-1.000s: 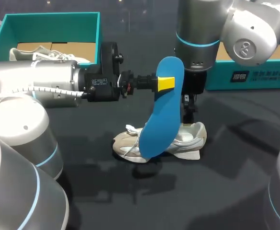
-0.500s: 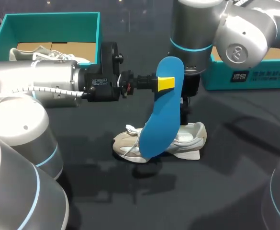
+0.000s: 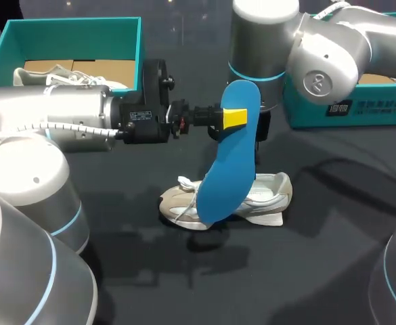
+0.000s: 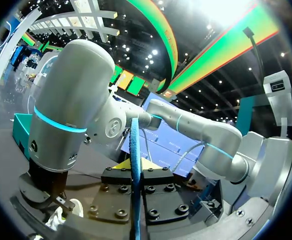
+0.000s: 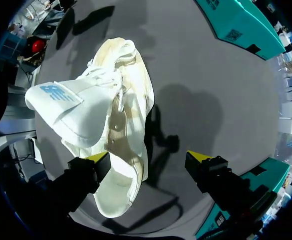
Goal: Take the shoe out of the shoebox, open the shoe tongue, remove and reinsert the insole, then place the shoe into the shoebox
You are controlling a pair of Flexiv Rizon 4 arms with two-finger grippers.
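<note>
In the head view, my left gripper [image 3: 234, 117] is shut on the upper end of a blue insole [image 3: 228, 169], which hangs upright over the shoe. The beige and white shoe [image 3: 265, 193] lies on the dark table under it. From the left wrist, the insole [image 4: 135, 150] shows edge-on, pinched between the jaws. My right gripper [image 5: 148, 157] hangs open above the shoe [image 5: 118, 145], with one yellow fingertip [image 5: 100, 158] over the heel opening. The shoe's tongue [image 5: 61, 100] is folded out. In the head view the insole hides my right arm's [image 3: 265, 47] fingers.
A teal shoebox [image 3: 140, 47] at the back left holds another shoe [image 3: 69, 76]. A second teal box [image 3: 360, 108] stands at the back right, behind my right arm. Dark tabletop [image 3: 286, 271] lies in front of the shoe.
My right arm has come down and moved to the left, closer to the shoe. The left arm and the insole have stayed put.
</note>
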